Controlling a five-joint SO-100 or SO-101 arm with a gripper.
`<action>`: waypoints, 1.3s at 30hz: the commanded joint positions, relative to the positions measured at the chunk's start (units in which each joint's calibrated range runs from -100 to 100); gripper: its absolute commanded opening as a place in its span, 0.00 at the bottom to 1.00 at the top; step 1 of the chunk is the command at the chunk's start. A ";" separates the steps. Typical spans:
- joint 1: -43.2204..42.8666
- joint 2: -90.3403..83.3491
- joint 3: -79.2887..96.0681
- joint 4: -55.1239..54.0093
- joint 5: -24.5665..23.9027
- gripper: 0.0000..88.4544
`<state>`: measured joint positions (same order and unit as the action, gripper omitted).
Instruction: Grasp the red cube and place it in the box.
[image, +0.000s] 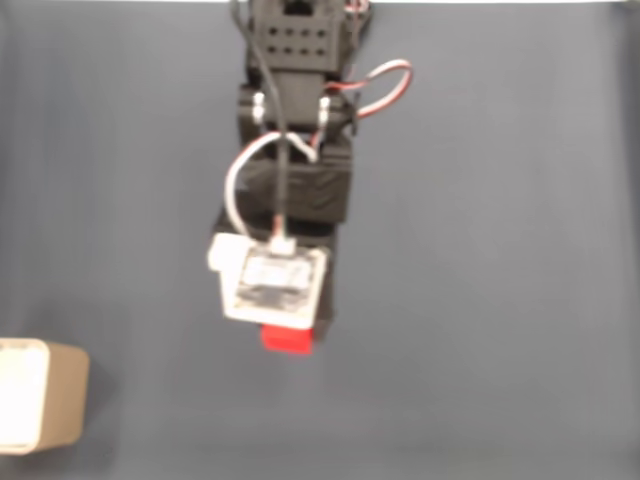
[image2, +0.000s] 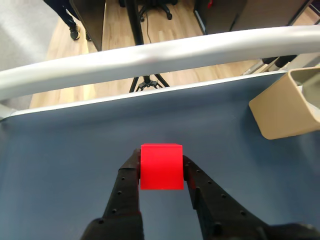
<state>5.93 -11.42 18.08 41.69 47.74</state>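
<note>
in the wrist view the gripper (image2: 161, 165) reaches in from the bottom edge, its two black fingers (image2: 125, 192) spread only as wide as the red cube (image2: 160, 166), one finger pressed against each side face. the cube sits squarely between the tips, upright, its front face toward the camera and its top edge level. whether it rests on the table or hangs just above it cannot be told from here.

in the fixed view the gripper (image: 290, 335) points toward the bottom of the picture, hidden mostly under the white camera module (image: 270, 282) on the wrist; the red cube (image: 287, 340) peeks out just below that module, tucked at the end of the arm (image: 296, 120).

under it all lies the dark blue-grey table (image: 480, 300). the box (image2: 287, 107), tan with rounded corners, stands at the right edge of the wrist view, well apart from the cube. in the fixed view the box (image: 45, 395) sits in the lower left corner, its pale inside showing, again well away from the gripper. beyond the table edge the wrist view shows a white rail (image2: 150, 57) and a tripod (image2: 145, 80) on a wooden floor.
</note>
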 joint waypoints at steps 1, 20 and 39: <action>3.01 0.67 -5.49 0.36 0.49 0.03; 12.32 15.23 -25.47 -0.13 1.27 0.03; 18.71 28.06 -42.72 -0.87 2.00 0.03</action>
<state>23.29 16.80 -20.25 41.69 49.26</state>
